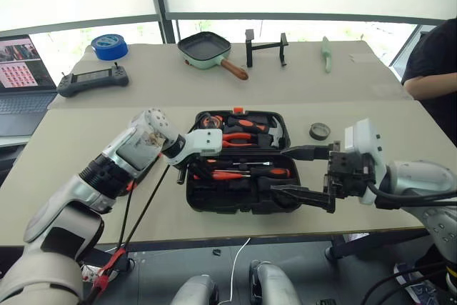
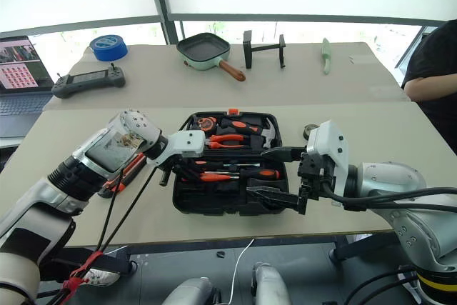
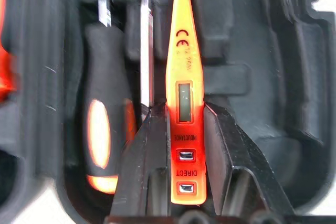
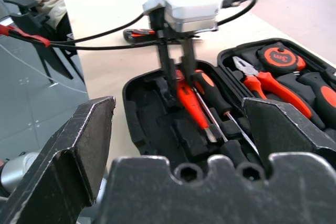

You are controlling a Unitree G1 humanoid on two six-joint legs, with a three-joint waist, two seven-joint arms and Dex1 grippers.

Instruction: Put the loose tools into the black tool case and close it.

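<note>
Two halves of the black tool case [image 1: 235,201] lie open flat on the counter [image 1: 343,105], near its front edge. Far half: pliers [image 1: 239,138], hammer [image 1: 268,128], orange tape measure [image 4: 279,56] seated in their recesses. Near half: two screwdrivers [image 1: 239,173] lying side by side, shafts pointing in opposite directions.

Left hand [image 4: 177,85] over the near half, pointing down into it, fingers [image 3: 139,166] narrowed on the slim orange tester pen [image 3: 182,103]. Pen clamped at its button end, tip pointing away from the wrist, running parallel to the screwdriver shafts just beside it. Cannot tell whether the pen touches the case floor.

Right hand [image 1: 303,175] hangs level at the case's right end, jaws spread wide, nothing between them. Upper finger over the far half's edge, lower finger over the near half's right corner.

Small dark tape roll [image 1: 319,131] on the counter right of the case, apart from it. Orange-black utility knife [image 2: 121,173] on the counter left of the case, partly under the left forearm.

Far side of counter: blue tape roll [image 1: 109,46], black handheld controller [image 1: 93,80], green pan [image 1: 207,51]. Laptop [image 1: 21,69] at far left. A person's arm [image 1: 432,83] at the right edge.
</note>
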